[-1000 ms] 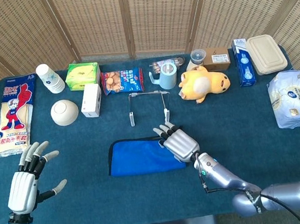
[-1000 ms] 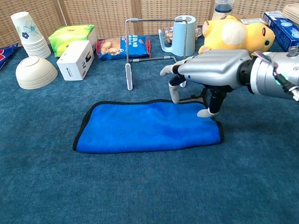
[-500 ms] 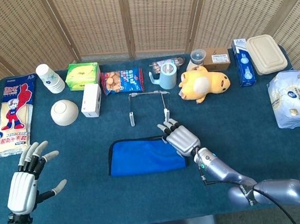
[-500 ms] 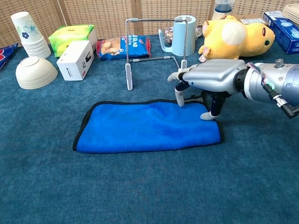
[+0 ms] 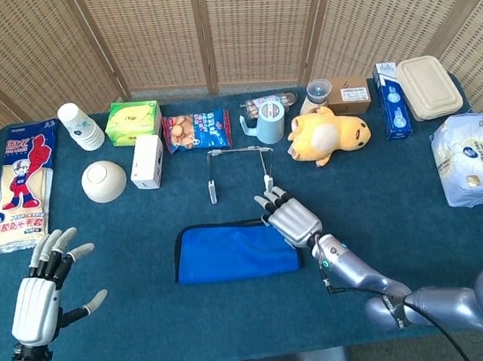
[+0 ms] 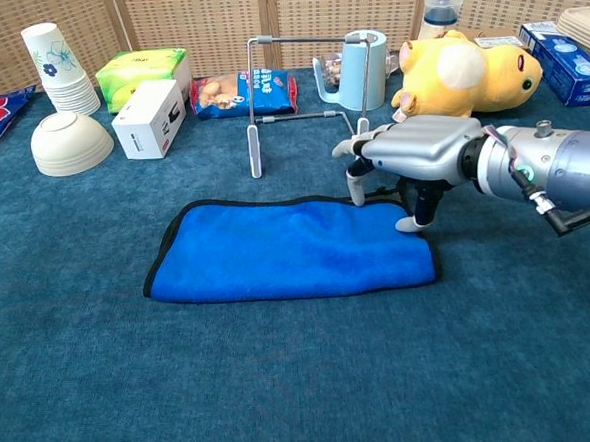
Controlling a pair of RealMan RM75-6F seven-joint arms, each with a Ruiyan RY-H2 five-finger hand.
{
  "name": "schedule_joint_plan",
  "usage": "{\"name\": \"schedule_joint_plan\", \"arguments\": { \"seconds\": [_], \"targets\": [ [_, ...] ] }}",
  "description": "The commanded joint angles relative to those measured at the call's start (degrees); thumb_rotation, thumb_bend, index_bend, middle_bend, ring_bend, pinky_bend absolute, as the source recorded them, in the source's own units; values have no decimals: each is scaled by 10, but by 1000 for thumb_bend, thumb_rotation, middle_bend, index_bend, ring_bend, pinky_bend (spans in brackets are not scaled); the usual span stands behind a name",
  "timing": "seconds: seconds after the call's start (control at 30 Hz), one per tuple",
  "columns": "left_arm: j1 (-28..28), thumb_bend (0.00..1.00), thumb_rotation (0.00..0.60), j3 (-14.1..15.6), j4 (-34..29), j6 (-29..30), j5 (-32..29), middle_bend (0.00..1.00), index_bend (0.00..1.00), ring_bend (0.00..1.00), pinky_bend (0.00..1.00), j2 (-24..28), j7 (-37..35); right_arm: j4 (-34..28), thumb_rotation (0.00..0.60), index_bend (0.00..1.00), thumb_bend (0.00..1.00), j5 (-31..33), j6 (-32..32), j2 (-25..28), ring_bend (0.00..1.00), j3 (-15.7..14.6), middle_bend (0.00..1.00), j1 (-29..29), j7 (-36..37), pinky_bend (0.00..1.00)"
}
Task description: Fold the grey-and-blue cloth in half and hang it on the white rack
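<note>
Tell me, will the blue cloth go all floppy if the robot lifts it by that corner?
Probably yes. The blue cloth lies flat and soft-edged on the table, so it would likely droop and hang from the right hand. It looks thin and fluffy, so probably light. Its fuzzy surface should help the fingers keep hold.

The cloth [image 6: 290, 249] lies flat near the table's middle; the rack [image 6: 306, 80] stands just behind it, beside the mug [image 6: 362, 71].

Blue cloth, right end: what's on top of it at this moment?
The right hand hovers over the blue cloth's far right corner, fingertips down on its edge. They are spread apart, not pinching the fabric. Nothing else lies on it.
</note>
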Motion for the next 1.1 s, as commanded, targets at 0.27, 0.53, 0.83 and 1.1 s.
{"name": "schedule_joint_plan", "arguments": {
  "seconds": [0.27, 0.53, 0.83, 1.1],
  "targets": [
    [2, 259, 600, 0, 2, 2, 0, 100, 251, 0, 0, 1, -4, 26, 600, 356, 276, -20, 15, -11, 0, 2, 40, -5, 0, 0],
    [3, 259, 600, 0, 4, 2, -1, 100, 250, 0, 0, 1, -7, 32, 600, 342, 276, -29, 28, -13, 0, 3, 41, -15, 0, 0],
    [1, 259, 600, 0, 6, -2, 1, 97, 250, 0, 0, -3, -7, 11, 600, 319, 276, -30, 26, -13, 0, 7, 41, -18, -1, 0],
    [4, 259, 600, 1, 7, 0, -2, 96, 250, 0, 0, 0, -9, 47, 600, 296, 272, -27, 17, -31, 0, 11, 41, -15, 2, 0]
  ]
}}
